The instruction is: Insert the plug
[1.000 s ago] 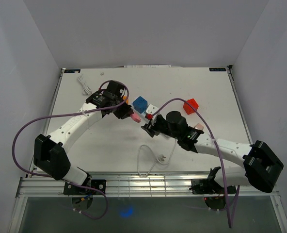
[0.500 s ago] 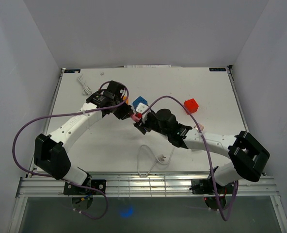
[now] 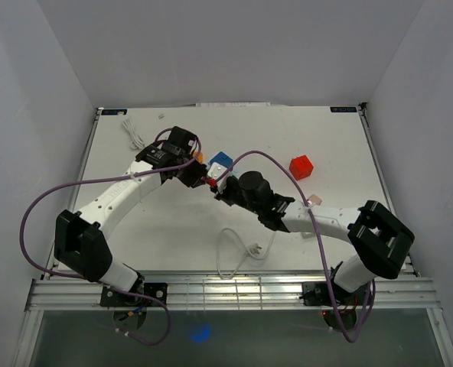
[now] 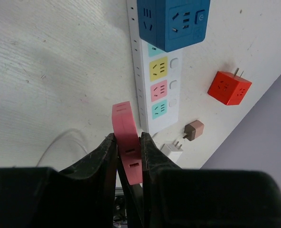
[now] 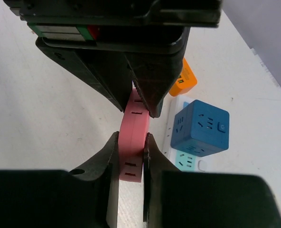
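Left gripper point(image 4: 127, 137) is clamping the pink plug point(image 4: 126, 128) between both fingers point(image 4: 98, 159), jaws nearly closed, pads pressing flat on the plug's two broad faces. The plug is standing out past the fingertips, clear of the table point(image 4: 45, 71), its free end pointing toward the white power strip point(image 4: 158, 90) but hanging apart from it. Right gripper point(image 5: 131, 138) is meeting it from the opposite side. In the right wrist view its two fingers point(image 5: 101, 159) are pinching the other end of the same pink plug point(image 5: 133, 142), with the left gripper point(image 5: 140, 102) closing on the far end just above. So both grippers are gripping one plug between them, and their fingertips are sitting just apart along its length. In the top view the left gripper point(image 3: 198, 177) and right gripper point(image 3: 220, 191) are meeting mid-table, just beside the blue cube adapter point(image 3: 221, 160). That cube is sitting toward the far end of the strip, plugged in above the coloured sockets. A red cube adapter point(image 3: 301, 166) is lying well apart to the right, prongs showing. An orange adapter point(image 5: 184, 78) is lying beside the strip. A white cable point(image 3: 230, 256) is looping near the front edge.
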You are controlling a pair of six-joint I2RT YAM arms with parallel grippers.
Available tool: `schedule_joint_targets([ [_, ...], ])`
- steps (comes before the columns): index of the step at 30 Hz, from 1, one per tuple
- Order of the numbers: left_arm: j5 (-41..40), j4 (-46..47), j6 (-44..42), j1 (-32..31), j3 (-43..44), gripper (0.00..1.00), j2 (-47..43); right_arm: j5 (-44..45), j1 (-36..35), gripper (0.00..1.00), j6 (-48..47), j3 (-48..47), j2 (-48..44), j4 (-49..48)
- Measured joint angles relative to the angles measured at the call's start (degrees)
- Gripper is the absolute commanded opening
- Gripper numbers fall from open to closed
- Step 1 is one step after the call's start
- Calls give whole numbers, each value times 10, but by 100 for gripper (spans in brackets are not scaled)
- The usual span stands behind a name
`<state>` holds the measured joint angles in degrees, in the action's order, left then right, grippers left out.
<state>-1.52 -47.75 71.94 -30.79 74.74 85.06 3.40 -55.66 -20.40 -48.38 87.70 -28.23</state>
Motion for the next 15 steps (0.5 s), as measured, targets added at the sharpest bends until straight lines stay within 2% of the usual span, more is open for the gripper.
schedule_joint_targets([
  [1,0,2,4,1,0,6,0,4,0,8,0,-1,0,-2],
  [2,0,2,7,1,0,22,0,7,0,8,-1,-1,0,-3],
  [10,19,1,-31,7,5,81,0,14,2,8,16,38,-22,-24],
  [11,21,1,-34,8,8,97,0,16,3,8,19,46,-27,-27],
  [15,30,2,-55,14,21,98,0,24,10,8,32,74,-50,-35],
])
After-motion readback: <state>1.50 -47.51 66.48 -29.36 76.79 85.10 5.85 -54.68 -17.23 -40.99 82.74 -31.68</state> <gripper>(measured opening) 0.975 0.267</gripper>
